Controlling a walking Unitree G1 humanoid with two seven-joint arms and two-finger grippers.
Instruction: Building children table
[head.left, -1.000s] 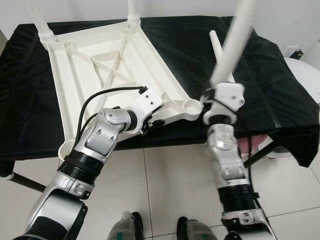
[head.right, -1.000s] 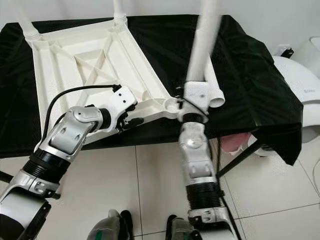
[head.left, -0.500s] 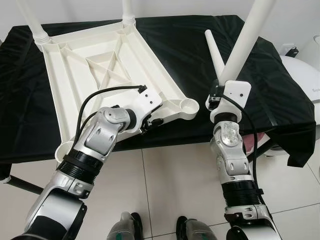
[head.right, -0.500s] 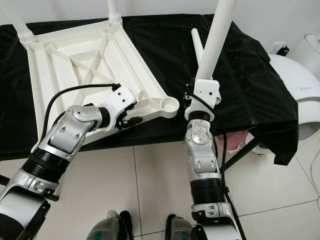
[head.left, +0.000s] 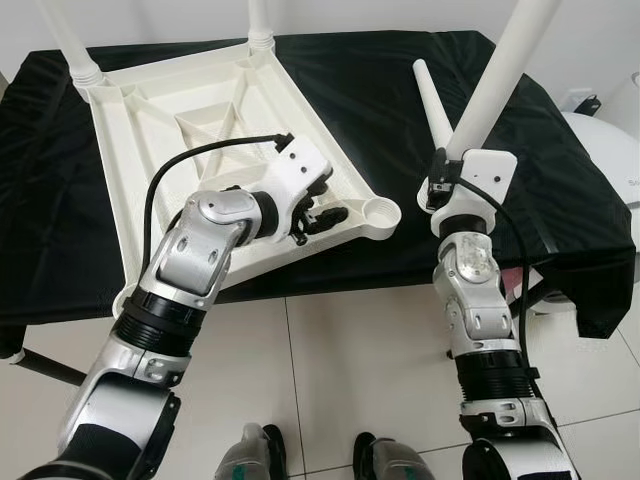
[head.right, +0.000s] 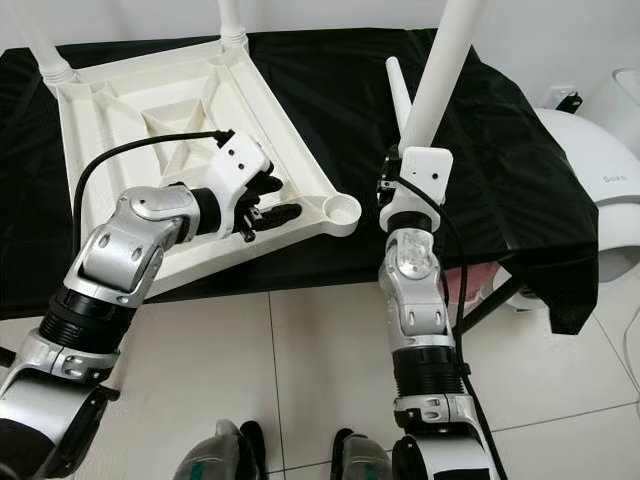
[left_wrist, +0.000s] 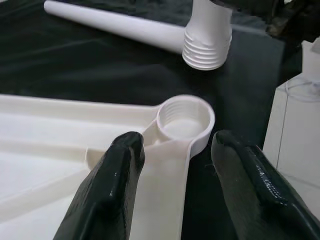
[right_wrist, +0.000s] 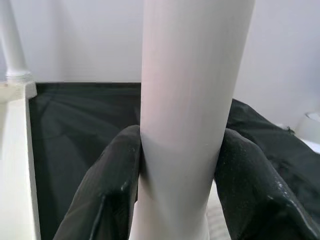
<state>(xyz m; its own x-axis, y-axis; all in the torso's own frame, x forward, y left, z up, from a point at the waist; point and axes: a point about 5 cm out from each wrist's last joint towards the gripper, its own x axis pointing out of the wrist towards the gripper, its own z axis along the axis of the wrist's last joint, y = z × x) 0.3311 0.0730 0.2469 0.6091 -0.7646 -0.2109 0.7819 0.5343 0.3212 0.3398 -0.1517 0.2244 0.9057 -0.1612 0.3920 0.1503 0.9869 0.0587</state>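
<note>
A white plastic table top (head.left: 200, 110) lies upside down on a black cloth, with two legs (head.left: 65, 35) (head.left: 260, 20) standing in its far corners. Its near right corner socket (left_wrist: 185, 117) is empty. My left gripper (left_wrist: 177, 142) is open just left of that socket, one finger on each side of the rim. My right gripper (right_wrist: 180, 140) is shut on a third white leg (head.left: 500, 75), held tilted above the cloth just right of the socket, with its threaded end (left_wrist: 207, 47) hanging close to it. A fourth leg (head.left: 432, 95) lies on the cloth.
The cloth-covered table (head.left: 560, 200) ends just in front of me, with tiled floor (head.left: 350, 360) below. A white rounded appliance (head.left: 612, 150) stands at the right, past the cloth's corner. My feet (head.left: 310, 455) are near the table's front edge.
My left gripper has risen from the table top's near edge to sit over the rim left of the corner socket. The right arm has carried the leg slightly rightward, away from the socket.
</note>
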